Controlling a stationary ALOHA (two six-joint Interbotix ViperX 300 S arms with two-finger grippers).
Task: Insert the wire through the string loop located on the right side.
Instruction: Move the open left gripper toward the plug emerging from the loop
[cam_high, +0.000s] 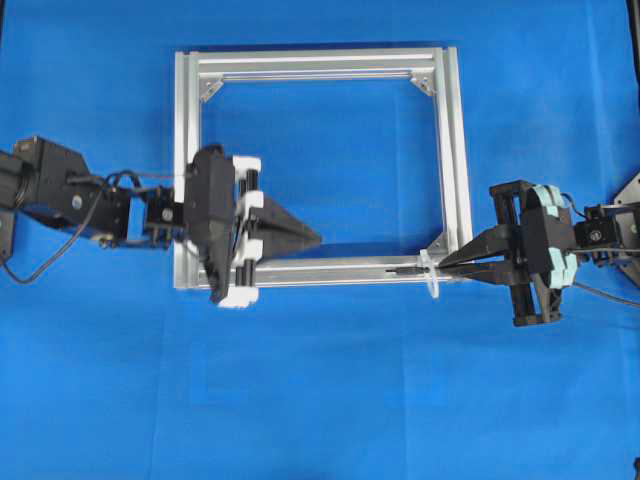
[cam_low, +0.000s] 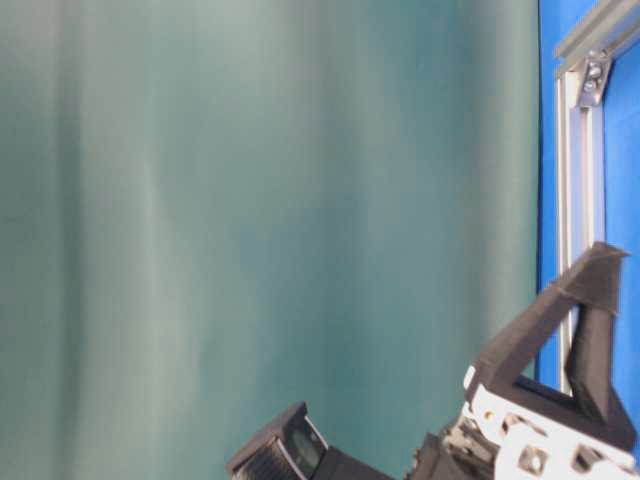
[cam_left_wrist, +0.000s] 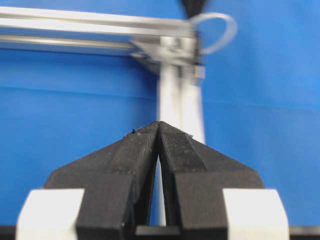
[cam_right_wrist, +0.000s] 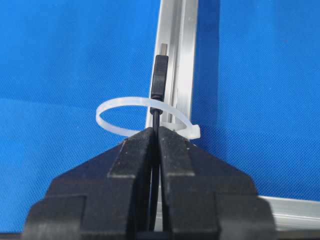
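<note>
The wire's thin black line ends in a dark plug tip, also seen over the frame's lower bar. My right gripper is shut on the wire just behind the string loop, a whitish translucent ring at the frame's lower right corner. The plug tip lies past the ring, and the wire seems to run through it. My left gripper hovers inside the frame near its left side, shut and holding nothing. The string loop shows blurred far ahead of it.
A rectangular aluminium frame lies on the blue cloth, with silver corner brackets. Its lower bar runs between the two grippers. Blue cloth stretches all round the frame.
</note>
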